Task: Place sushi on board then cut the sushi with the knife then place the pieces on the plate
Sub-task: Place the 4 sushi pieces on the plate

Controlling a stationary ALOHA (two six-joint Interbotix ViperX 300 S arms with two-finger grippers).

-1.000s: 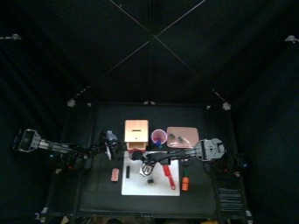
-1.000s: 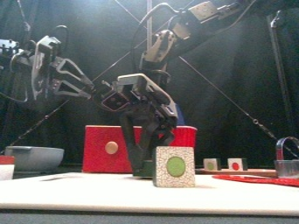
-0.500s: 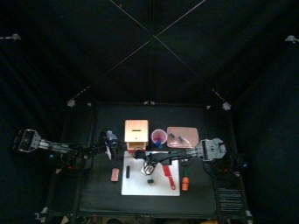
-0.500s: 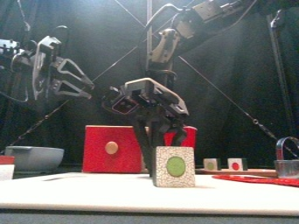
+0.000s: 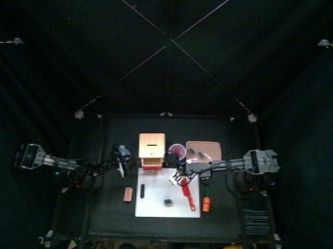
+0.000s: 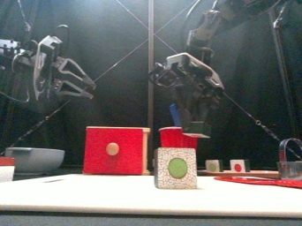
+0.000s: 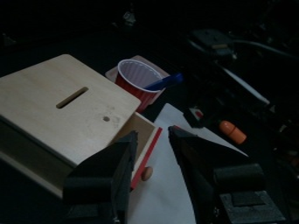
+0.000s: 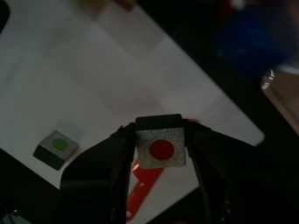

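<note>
A sushi piece with a red centre [image 8: 162, 150] sits between the jaws of my right gripper [image 8: 162, 154], which hangs above the white board's [image 5: 154, 199] right part [image 5: 184, 174], well off the surface [image 6: 195, 130]. A second piece with a green centre [image 6: 177, 168] stands upright on the board [image 8: 54, 145]. Two small pieces [image 6: 224, 165] rest on the pink plate [image 6: 257, 181]. A blue knife [image 6: 175, 114] sticks out of the red cup [image 6: 178, 139]. My left gripper [image 7: 149, 140] [image 5: 124, 160] is open and holds nothing, left of the wooden box.
The wooden box [image 5: 152, 153] with its red drawer front [image 6: 113, 150] stands behind the board. A blue-grey bowl [image 6: 31, 159] sits at the far left. Two orange-red toys [image 5: 200, 202] lie at the board's right edge. A small red thing [image 5: 128, 195] lies left of the board.
My right gripper has risen from beside the green-centred piece and moved right, toward the plate side, carrying the red-centred piece. The left arm has stayed still.
</note>
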